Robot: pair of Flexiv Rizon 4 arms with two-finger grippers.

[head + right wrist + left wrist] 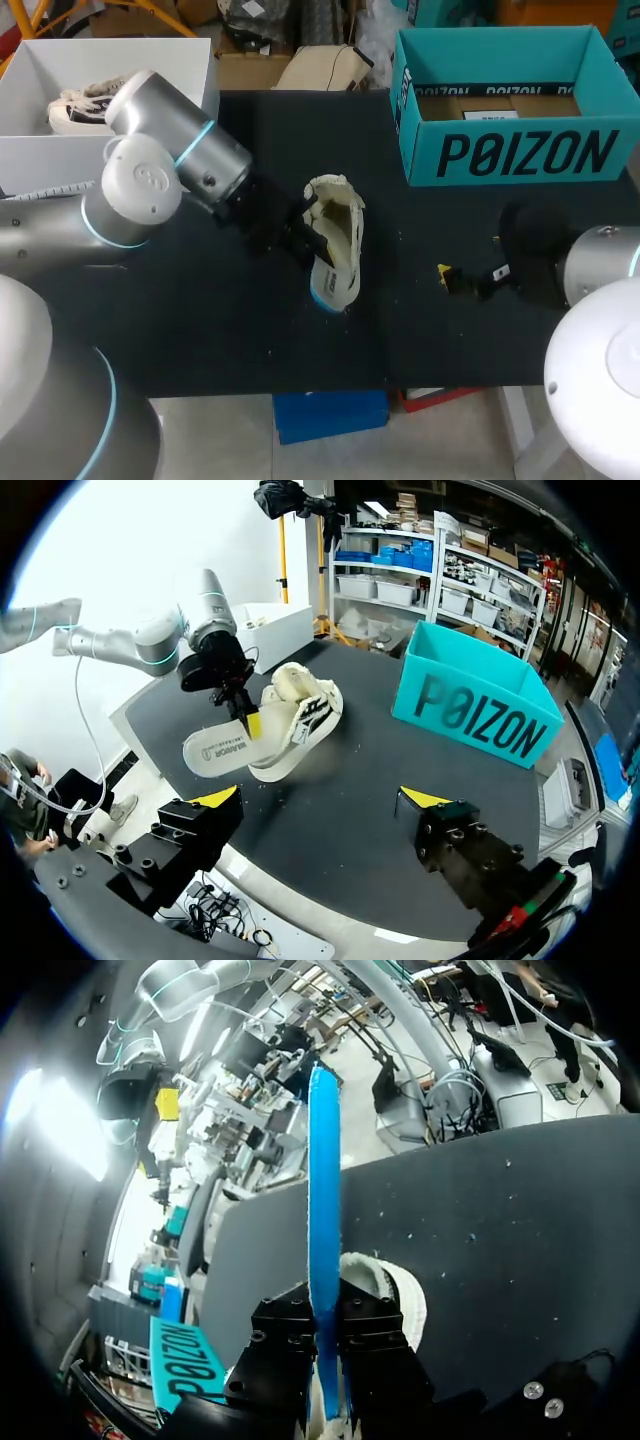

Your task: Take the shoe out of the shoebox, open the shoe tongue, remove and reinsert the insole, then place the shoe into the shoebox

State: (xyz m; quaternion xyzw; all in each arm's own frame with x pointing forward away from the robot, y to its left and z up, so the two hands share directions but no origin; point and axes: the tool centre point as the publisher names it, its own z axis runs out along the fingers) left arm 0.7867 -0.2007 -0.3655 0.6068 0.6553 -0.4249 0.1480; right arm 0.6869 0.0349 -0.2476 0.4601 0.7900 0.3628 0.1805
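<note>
A cream shoe point(340, 235) stands upright in the middle of the black table point(200, 320). My left gripper point(305, 235) is right beside it, shut on the insole point(325, 295), whose blue edge shows at the shoe's near end. In the left wrist view the blue insole point(323, 1220) stands edge-on between the closed fingers, with the shoe point(400, 1290) just behind. The right wrist view shows the insole's pale top face slanting out along the shoe point(300, 715). My right gripper point(450, 275) hovers open to the right of the shoe, holding nothing. The teal shoebox point(510, 150) stands at the back right.
A white box point(60, 150) with another pale shoe point(80, 105) in it stands at the back left, behind my left arm. Bare tabletop lies between the shoe and the teal shoebox point(480, 695) and along the front edge.
</note>
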